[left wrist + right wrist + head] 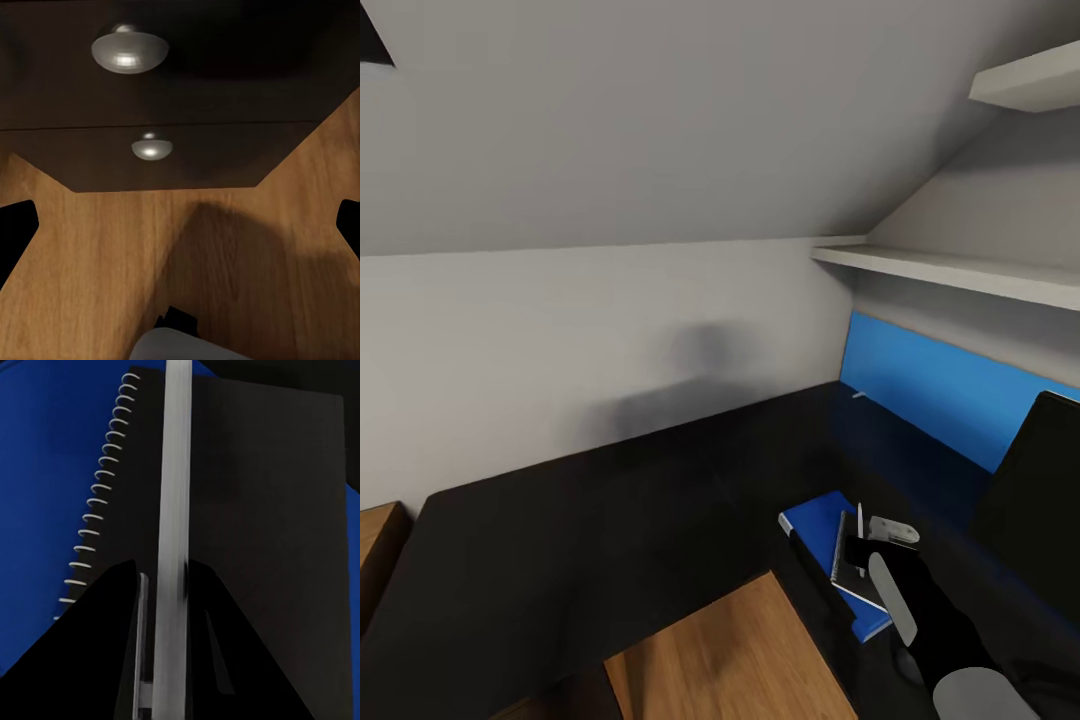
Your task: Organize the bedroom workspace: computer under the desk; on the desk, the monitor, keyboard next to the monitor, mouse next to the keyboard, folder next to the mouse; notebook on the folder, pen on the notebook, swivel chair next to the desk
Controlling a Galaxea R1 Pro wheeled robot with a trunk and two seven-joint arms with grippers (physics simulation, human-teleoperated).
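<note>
The blue folder (815, 522) lies on the black desk (610, 520) near its inner corner. On it rests the black spiral-bound notebook (847, 555), also clear in the right wrist view: notebook (255, 510) on folder (45, 472). My right gripper (868, 545) hovers just above the notebook, shut on the thin silver-white pen (859, 522). The pen (174, 472) runs lengthwise over the notebook cover from between my right gripper's (171, 607) fingers; whether it touches the cover I cannot tell. The monitor (1040, 500) stands at the right. My left gripper (180, 225) is open, low by the desk's drawer unit (150, 82).
A long blue wall panel (940, 385) runs behind the desk, with white shelves (950, 270) above it. Wooden floor (730, 650) shows inside the desk's L. Two round silver knobs (129, 51) face the left wrist camera.
</note>
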